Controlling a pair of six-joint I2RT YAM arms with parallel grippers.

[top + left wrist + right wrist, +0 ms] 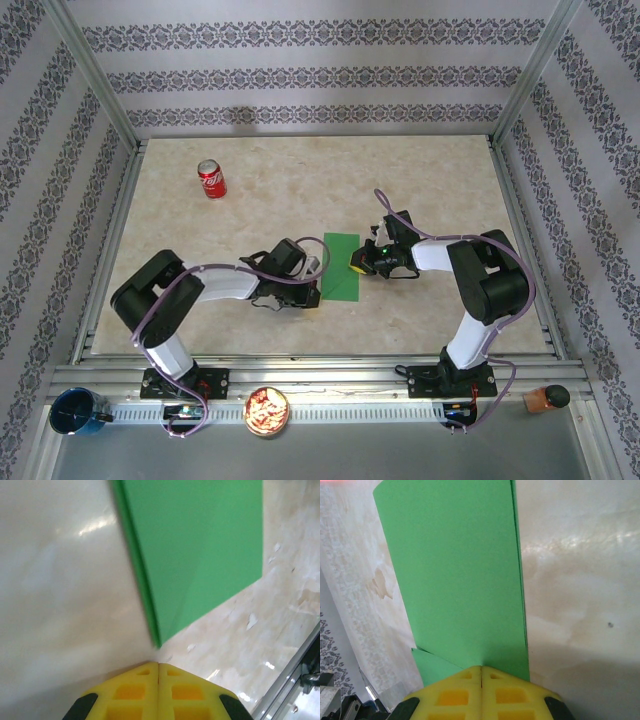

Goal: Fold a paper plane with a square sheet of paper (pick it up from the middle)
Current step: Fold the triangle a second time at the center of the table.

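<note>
- Top external view: one green sheet of paper lies flat on the surface, near the middle. It is folded to a narrow rectangle, with its long sides running away from the arm bases.
- There are two arms and two end effectors, with the paper between them. The left end effector is at the paper's left long edge and the right end effector is at its right long edge.
- In the left wrist view, the yellow fingers of the left end effector are pressed together and hold nothing. One corner of the paper lies just in front of the tips, with a little bare surface between. Two layers show along the paper's edge, and a faint slanted crease crosses the top layer.
- In the right wrist view, the right end effector is also pressed together. Its tips are at the near edge of the paper; whether they pinch it or push on it I cannot tell. A small corner of a lower layer sticks out to the left of the tips.
- One red soda can stands upright far back on the left, well apart from the paper.
- There are three containers along the near rail:
  - One blue cup is at the left; its contents I cannot tell.
  - One bowl holds small reddish and pale pieces.
  - One small bottle with a dark cap, at the right, looks orange-brown inside.
</note>
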